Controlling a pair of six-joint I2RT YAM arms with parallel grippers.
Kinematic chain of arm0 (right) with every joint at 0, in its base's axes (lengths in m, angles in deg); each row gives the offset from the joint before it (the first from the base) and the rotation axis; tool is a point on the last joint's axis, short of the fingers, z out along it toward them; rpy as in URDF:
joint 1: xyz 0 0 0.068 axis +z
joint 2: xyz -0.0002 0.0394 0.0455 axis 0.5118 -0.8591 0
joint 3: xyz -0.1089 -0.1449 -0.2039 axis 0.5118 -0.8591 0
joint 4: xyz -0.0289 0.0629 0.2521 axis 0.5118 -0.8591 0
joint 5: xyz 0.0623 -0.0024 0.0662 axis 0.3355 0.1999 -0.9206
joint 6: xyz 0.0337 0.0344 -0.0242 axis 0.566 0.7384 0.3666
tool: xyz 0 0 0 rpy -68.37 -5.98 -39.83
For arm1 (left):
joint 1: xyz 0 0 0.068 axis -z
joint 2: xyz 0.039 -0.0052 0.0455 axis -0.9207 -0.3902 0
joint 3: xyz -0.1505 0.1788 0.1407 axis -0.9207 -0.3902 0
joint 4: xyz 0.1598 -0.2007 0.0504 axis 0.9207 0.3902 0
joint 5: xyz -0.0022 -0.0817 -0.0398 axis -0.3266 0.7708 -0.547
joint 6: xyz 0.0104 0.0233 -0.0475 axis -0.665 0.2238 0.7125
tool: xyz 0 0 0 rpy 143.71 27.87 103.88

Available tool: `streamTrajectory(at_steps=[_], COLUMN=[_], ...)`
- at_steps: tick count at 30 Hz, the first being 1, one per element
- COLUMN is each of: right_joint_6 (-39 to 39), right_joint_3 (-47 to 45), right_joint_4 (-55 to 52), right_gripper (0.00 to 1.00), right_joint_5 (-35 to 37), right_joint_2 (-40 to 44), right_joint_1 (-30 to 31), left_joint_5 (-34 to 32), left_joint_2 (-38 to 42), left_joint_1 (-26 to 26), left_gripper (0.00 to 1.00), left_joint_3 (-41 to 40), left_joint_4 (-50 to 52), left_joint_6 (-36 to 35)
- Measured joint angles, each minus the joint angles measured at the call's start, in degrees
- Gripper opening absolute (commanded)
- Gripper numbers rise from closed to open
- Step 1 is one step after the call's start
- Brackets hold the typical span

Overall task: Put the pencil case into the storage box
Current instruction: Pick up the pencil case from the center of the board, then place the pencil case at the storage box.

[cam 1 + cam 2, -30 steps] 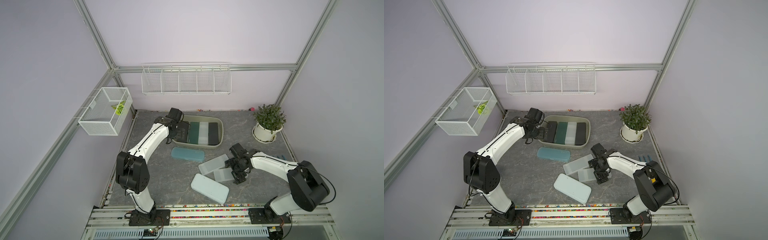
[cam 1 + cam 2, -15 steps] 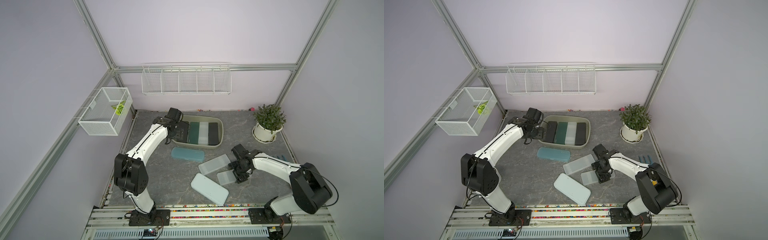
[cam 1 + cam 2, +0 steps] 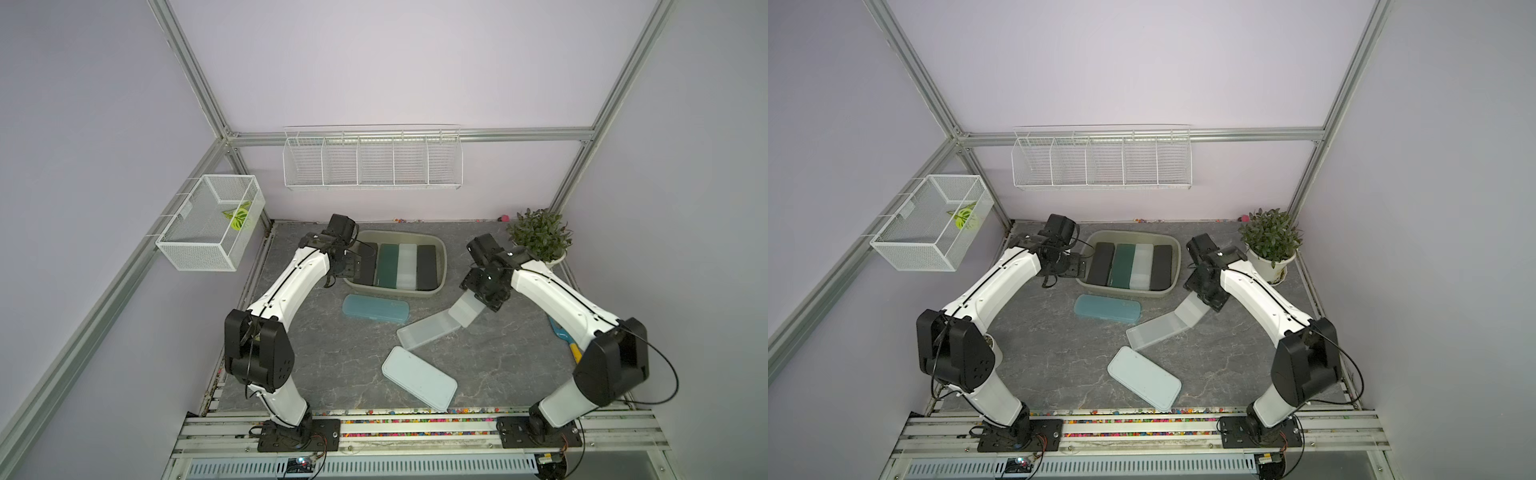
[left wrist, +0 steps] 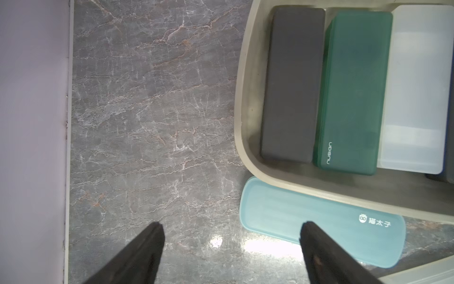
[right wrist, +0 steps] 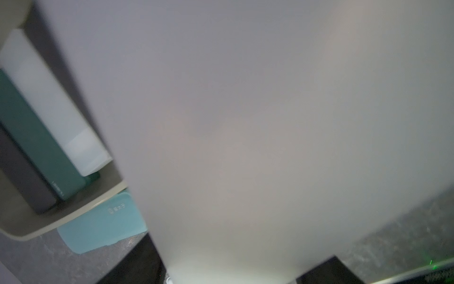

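— Where's the frosted pencil case?
— Pinched in the right gripper, tilted, just beside the storage box; its low end is possibly off the table
— And inside the box?
— Two black cases, a green case and a white case, side by side. The left gripper is spread beside it

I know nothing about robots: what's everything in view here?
storage box: one, olive-khaki, back of the table.
pencil cases in the box: four, black, dark green, frosted white, black, side by side.
teal case: one, teal, on the table before the box.
lying frosted case: one, frosted, mid-table.
tilted frosted case: one, frosted, in the right gripper.
pale blue case: one, pale blue, near the front edge.
potted plant: one, green, back right corner.
mesh basket: one, white, left wall.
wire rack: one, white, back wall.
left gripper: one, black, open by the box's left end.
right gripper: one, black, shut on the tilted frosted case.
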Motion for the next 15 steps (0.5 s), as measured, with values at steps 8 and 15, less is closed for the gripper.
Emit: streamTrajectory(at_steps=[8,15], right_joint_6=[-17.4,-23.9], right_joint_3=[33.7,49.9], right_joint_4=[-4.2,-4.9], right_gripper=[0.54,0.54], right_joint_5=[0.3,-0.2], right_joint_2=[-24.0,-37.6], right_joint_1=[5.1,6.0], left_joint_5=[0.1,0.1], left_joint_2=[2.2,5.1], left_joint_1=[-1.8,-3.0], left_gripper=[0.91,0.91], left_joint_3=[-1.7,-4.2], left_joint_4=[0.1,0.1], left_joint_6=[0.5,1.4])
